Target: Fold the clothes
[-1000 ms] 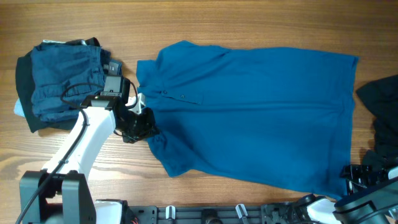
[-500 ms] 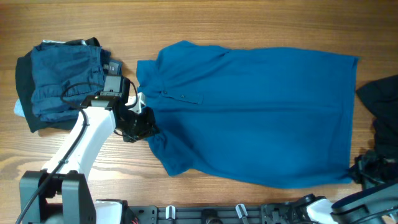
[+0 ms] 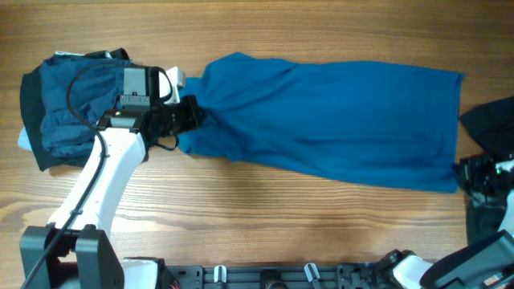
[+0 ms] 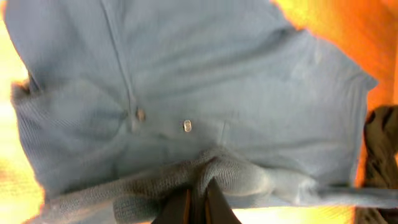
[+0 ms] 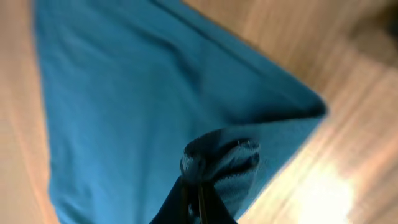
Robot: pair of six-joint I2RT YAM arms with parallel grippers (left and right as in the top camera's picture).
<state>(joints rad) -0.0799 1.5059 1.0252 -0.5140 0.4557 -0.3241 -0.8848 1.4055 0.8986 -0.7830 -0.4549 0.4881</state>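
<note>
While blue polo (image 3: 337, 120) spans wood table (image 3: 257, 32), L tool (image 3: 191, 115) & R tool (image 5: 193, 184) both clamp it.

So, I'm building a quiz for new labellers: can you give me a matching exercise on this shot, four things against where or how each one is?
Things:
1. polo
2. pile
3. black garment
4. left gripper

Places or states:
a. far left in the overhead view
b. shut on cloth at the polo's collar end
c. stretched across the middle
d. at the right edge of the overhead view

Pairs: 1-c, 2-a, 3-d, 4-b
</note>
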